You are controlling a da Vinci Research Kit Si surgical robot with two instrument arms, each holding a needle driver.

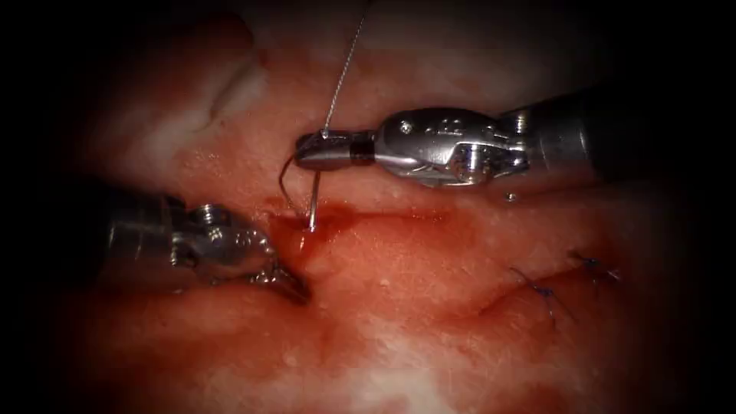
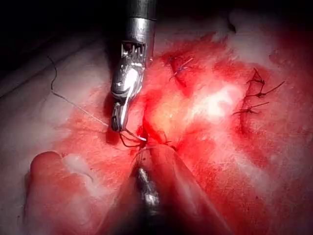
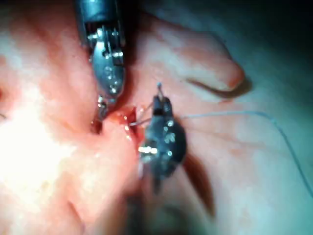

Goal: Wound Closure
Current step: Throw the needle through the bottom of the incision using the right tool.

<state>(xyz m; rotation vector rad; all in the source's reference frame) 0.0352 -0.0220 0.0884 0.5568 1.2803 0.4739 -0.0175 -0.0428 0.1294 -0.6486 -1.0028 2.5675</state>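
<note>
Two hands seen: right hand (image 1: pixel 307 152) clamped on needle (image 1: pixel 313 201) near its middle, tip sunk in cut (image 1: pixel 368 218); left hand (image 1: pixel 287 282) closed on tissue (image 1: pixel 399 330) edge, left of needle; thread (image 1: pixel 345 69) trails upward.

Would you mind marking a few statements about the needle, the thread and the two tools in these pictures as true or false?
1. The right tool holds the needle. True.
2. The needle's tip points away from the tissue. False: it points down into the cut.
3. The left tool holds the needle. False: its jaws rest at the tissue by the cut, on the left.
4. The thread runs up from the right tool. True.
5. Earlier stitches lie at the left. False: right.
</note>
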